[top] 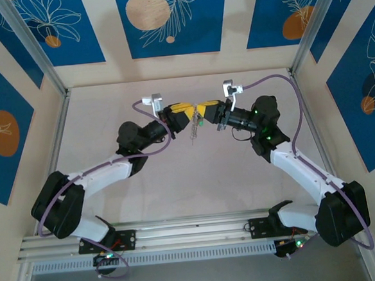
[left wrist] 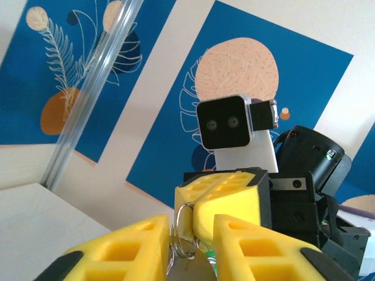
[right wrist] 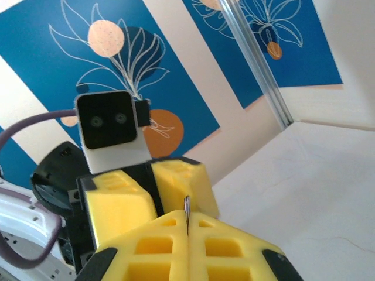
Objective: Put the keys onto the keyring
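Top external: pale table [top: 197, 191] (blue-panelled walls [top: 57, 27])

no text, label, brand, number or sign can be read in any of the views.
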